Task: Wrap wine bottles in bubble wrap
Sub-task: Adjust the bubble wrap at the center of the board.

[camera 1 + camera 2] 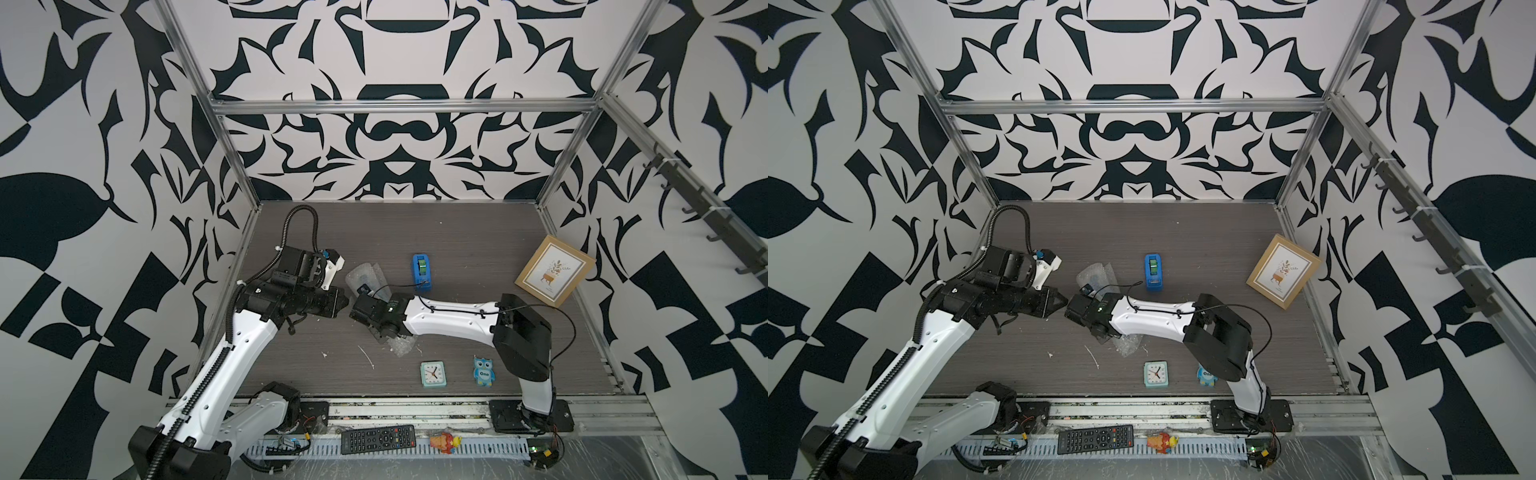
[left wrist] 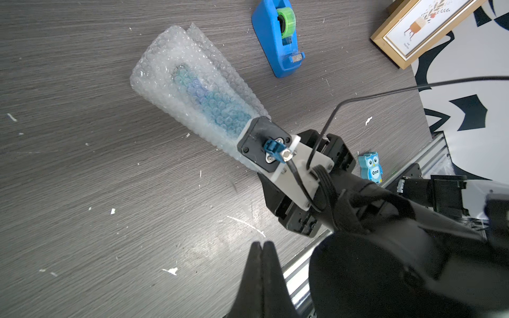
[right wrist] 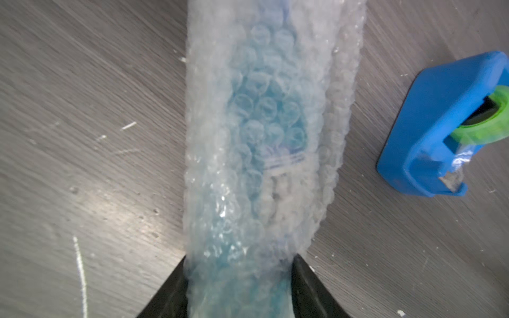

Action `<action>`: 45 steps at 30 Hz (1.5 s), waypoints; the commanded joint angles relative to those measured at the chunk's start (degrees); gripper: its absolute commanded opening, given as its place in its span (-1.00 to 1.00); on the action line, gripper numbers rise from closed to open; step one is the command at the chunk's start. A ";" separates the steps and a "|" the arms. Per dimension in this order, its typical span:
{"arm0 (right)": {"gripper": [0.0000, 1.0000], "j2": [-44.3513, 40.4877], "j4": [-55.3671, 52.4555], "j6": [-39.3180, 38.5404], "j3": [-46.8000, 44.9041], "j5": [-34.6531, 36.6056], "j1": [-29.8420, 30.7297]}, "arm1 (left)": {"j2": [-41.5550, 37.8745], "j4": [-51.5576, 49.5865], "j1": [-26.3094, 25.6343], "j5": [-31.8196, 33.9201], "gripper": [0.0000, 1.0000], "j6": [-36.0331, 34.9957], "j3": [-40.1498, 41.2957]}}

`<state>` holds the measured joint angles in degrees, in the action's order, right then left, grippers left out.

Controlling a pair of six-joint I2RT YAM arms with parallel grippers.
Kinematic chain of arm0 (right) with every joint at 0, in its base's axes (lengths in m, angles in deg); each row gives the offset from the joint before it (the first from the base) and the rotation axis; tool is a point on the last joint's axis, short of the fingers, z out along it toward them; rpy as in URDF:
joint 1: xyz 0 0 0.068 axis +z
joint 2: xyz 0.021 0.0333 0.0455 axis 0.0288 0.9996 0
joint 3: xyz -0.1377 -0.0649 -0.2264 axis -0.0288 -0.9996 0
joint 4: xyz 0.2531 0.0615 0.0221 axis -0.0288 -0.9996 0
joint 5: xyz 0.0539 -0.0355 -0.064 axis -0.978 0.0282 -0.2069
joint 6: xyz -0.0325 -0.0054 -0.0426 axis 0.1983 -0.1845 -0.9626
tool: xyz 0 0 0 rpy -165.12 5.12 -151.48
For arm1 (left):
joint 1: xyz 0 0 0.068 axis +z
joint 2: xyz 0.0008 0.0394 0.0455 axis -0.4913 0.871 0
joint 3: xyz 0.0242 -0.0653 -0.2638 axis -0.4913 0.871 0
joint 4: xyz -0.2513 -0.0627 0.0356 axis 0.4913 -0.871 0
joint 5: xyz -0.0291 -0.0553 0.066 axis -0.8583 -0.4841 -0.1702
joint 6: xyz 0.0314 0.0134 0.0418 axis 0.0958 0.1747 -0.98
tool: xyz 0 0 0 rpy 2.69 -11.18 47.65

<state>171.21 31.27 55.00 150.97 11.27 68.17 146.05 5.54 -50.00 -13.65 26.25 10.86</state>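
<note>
Nearest, the right gripper (image 3: 241,258) pinched the bubble wrap (image 3: 209,154) between its two fingers, the roll running straight out ahead of them. Inside it, just past the fingertips, lay the wine bottle (image 3: 264,110), blue through the bubbles. Farther out, off to one side, stood a blue tape dispenser (image 3: 429,124). The left gripper (image 2: 261,245) was pressed together on nothing, near the right gripper but apart from the roll.
</note>
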 commanded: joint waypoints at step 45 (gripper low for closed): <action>-0.22 -13.36 51.44 9.96 -32.09 -36.84 -7.18 | 16.70 15.73 4.30 -21.77 -1.00 9.17 2.07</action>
<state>157.70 80.93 65.95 120.33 -23.77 60.87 162.97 21.37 -47.44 -35.79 35.56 12.17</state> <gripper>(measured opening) 0.391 0.040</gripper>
